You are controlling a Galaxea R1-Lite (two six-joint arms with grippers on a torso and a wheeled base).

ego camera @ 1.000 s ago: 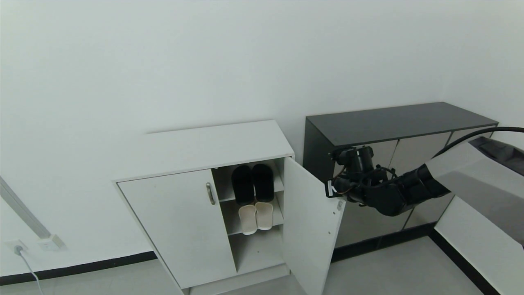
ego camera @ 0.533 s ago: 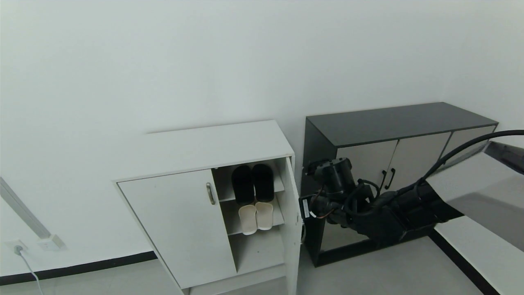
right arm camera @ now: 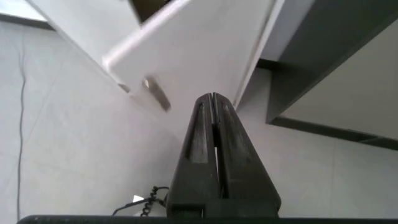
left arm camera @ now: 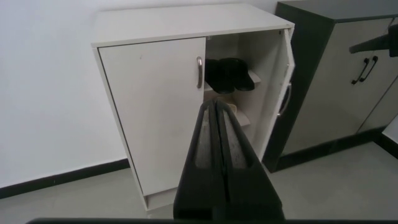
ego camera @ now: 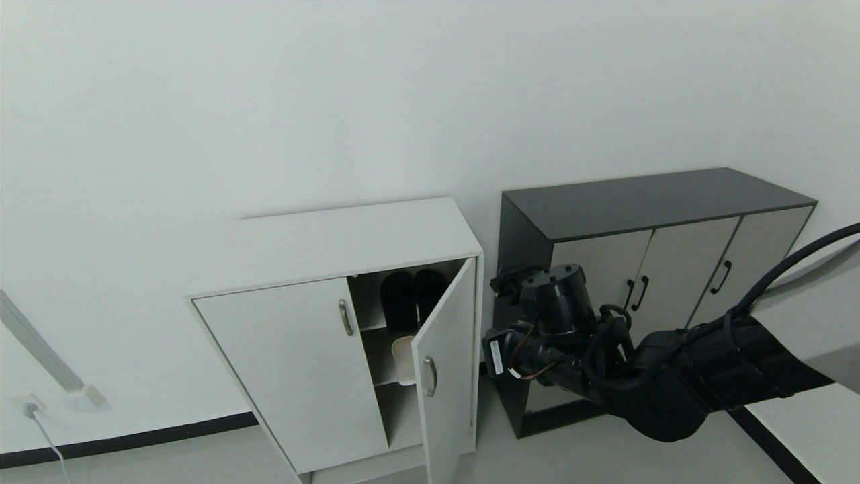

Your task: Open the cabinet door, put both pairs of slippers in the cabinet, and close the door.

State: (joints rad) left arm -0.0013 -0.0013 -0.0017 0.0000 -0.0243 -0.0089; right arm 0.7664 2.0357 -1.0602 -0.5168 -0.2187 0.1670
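White cabinet door point(ego camera: 447, 349) on the right stands half closed, with black slippers point(ego camera: 402, 300) and cream slippers point(ego camera: 401, 351) shelved behind it. Right claw point(right arm camera: 213, 97), pressed together, is near its outer face; left claw point(left arm camera: 216, 103) is likewise pressed together. Recommend a flat, steady push beside the metal handle point(ego camera: 430, 376) until flush.

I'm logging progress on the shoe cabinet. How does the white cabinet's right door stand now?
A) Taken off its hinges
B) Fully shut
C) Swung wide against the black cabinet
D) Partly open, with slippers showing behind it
D: the right door stands ajar at an angle, and the black slippers show inside through the gap beside it.
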